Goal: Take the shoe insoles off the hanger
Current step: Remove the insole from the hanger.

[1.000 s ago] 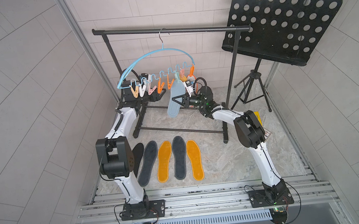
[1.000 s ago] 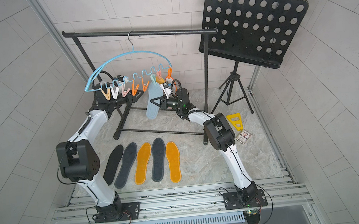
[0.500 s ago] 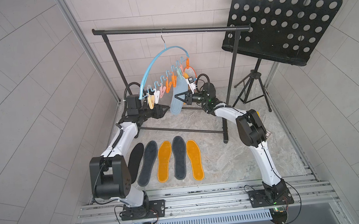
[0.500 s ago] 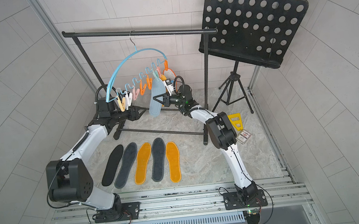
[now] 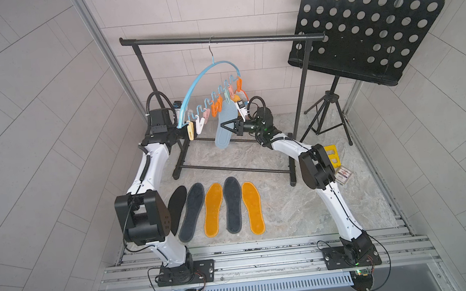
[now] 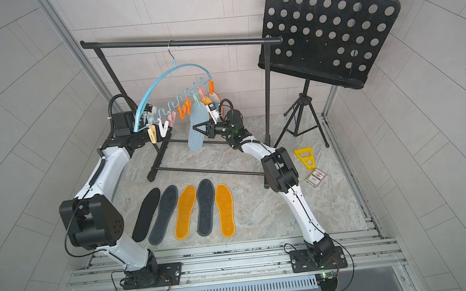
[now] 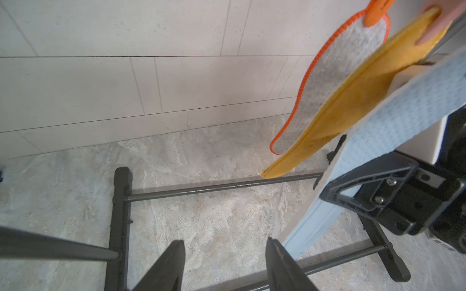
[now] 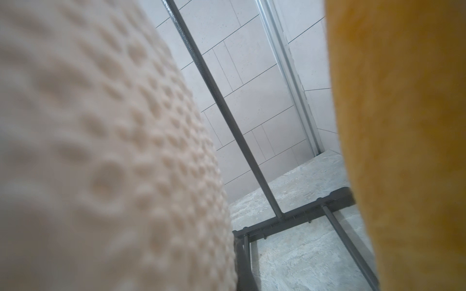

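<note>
1. My right hand is clamped shut across the middle of the light grey-blue insole. The left wrist view shows the insole pinched flat between the black jaws.
2. That insole hangs tilted under the rack's top bar, with its lower end free above the table. Its upper end sits among the coloured clips; I cannot tell whether one grips it.
3. My left hand is about half open, with nothing in the gap. It sits by the rack's upright on my left, just beside the low end of the hanger.
4. The light-blue hanger has its metal hook over the rack's top bar. It hangs steeply tilted, with the high end under the middle of the bar.
5. Two more insoles hang from the high end, on the wall side of the rack beyond the blue one. They are an orange-yellow insole and a grey mesh insole with a red-orange edge. An orange clip holds the top of the mesh one.
6. Five insoles lie in a row on the table in front of the rack's base. From my left they are a black insole, dark grey, orange-yellow, dark grey and orange-yellow.
7. A black music stand stands just past the rack's other end.
</note>
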Controlling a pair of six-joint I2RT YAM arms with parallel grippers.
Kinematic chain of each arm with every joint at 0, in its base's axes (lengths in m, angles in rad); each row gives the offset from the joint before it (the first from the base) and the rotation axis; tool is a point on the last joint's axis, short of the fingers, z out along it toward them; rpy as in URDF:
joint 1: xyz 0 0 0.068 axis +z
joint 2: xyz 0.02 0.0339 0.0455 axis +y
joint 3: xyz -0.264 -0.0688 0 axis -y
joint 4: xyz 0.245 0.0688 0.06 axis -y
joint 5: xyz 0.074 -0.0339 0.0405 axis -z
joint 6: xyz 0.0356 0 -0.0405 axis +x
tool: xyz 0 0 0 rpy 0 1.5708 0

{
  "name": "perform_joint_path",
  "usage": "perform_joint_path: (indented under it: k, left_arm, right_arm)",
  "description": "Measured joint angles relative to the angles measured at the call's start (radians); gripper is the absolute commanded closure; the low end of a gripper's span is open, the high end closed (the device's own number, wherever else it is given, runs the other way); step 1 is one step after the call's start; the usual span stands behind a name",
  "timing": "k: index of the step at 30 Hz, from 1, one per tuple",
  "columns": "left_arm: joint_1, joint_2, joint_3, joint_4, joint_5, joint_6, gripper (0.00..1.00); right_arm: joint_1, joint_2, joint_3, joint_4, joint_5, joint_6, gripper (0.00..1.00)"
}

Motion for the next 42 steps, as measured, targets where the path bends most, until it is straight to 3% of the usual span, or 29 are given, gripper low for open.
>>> perform_joint_path:
  k: [6, 11, 19, 30, 35, 42]
  left_arm:
    - [0.036, -0.122, -0.034, -0.024, 0.0, -0.011, 0.42]
    - [0.039, -0.171, -0.034, 0.001, 0.109, -0.027, 0.4]
    - [0.038, -0.014, 0.002, 0.214, 0.333, -0.171, 0.39]
    - [0.004, 0.138, 0.054, 0.597, 0.468, -0.461, 0.38]
    - [-0.048, 0.15, 0.097, 0.632, 0.52, -0.49, 0.37]
    - [-0.081, 0.163, 0.149, 0.566, 0.542, -0.439, 0.41]
  right_arm:
    - [0.064, 0.023, 0.066, -0.021, -0.032, 0.031, 1.0]
    - [0.101, 0.06, 0.135, -0.017, -0.062, 0.097, 1.0]
    - [0.098, 0.063, 0.135, -0.019, -0.098, 0.155, 1.0]
    - [0.089, 0.063, 0.124, -0.025, -0.105, 0.157, 1.0]
    - [0.089, 0.063, 0.122, -0.026, -0.106, 0.156, 1.0]
    - [0.089, 0.055, 0.109, -0.025, -0.109, 0.154, 1.0]
